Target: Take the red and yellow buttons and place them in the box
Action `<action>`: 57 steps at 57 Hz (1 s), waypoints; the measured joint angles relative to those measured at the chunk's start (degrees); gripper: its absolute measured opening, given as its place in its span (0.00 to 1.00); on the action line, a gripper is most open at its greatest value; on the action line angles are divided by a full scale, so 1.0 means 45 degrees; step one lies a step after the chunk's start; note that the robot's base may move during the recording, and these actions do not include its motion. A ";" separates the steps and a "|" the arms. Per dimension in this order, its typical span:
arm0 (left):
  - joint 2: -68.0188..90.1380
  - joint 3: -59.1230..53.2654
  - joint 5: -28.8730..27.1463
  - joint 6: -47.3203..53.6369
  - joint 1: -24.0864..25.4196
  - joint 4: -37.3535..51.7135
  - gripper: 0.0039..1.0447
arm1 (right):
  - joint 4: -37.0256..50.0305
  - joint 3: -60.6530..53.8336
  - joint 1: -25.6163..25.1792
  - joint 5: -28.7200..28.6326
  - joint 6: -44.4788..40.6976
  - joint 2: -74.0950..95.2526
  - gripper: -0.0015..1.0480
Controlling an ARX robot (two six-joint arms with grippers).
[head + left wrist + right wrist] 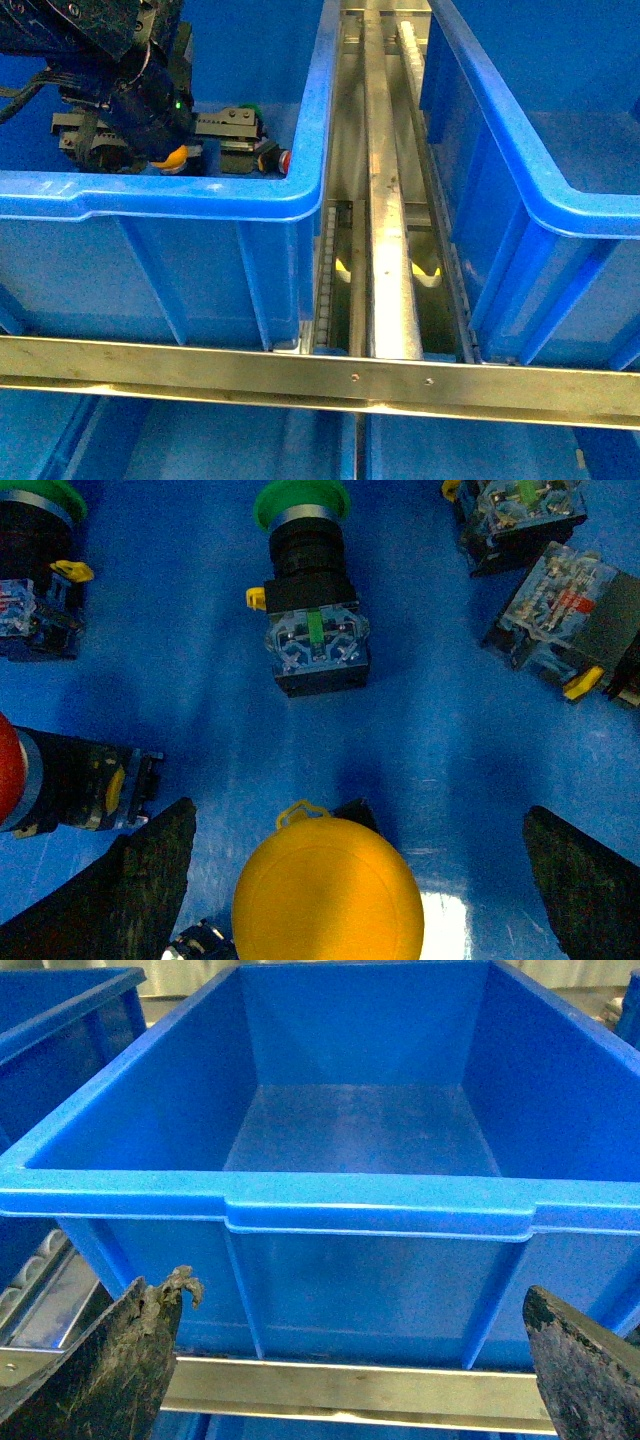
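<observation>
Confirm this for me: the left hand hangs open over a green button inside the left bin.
Wrong in one respect: the left hand hangs open over a yellow button, not a green one, inside the left bin. The left wrist view shows the yellow cap between the spread fingers.

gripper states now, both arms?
Left gripper: open, fingers either side of the yellow button, not gripping it.
Right gripper: open, empty.
</observation>
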 joint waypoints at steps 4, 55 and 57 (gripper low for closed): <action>0.0029 0.0058 0.0005 -0.0005 0.0000 -0.0063 0.93 | 0.0000 0.0000 0.0000 0.0000 0.0005 0.0000 0.94; -0.0918 -0.1885 0.0267 0.0248 -0.0243 0.2424 0.31 | 0.0000 0.0005 0.0000 0.0000 0.0000 0.0000 0.94; -0.1413 -0.2380 0.0466 0.0238 -0.0194 0.3011 0.31 | 0.0000 0.0005 0.0000 -0.0005 0.0005 0.0000 0.94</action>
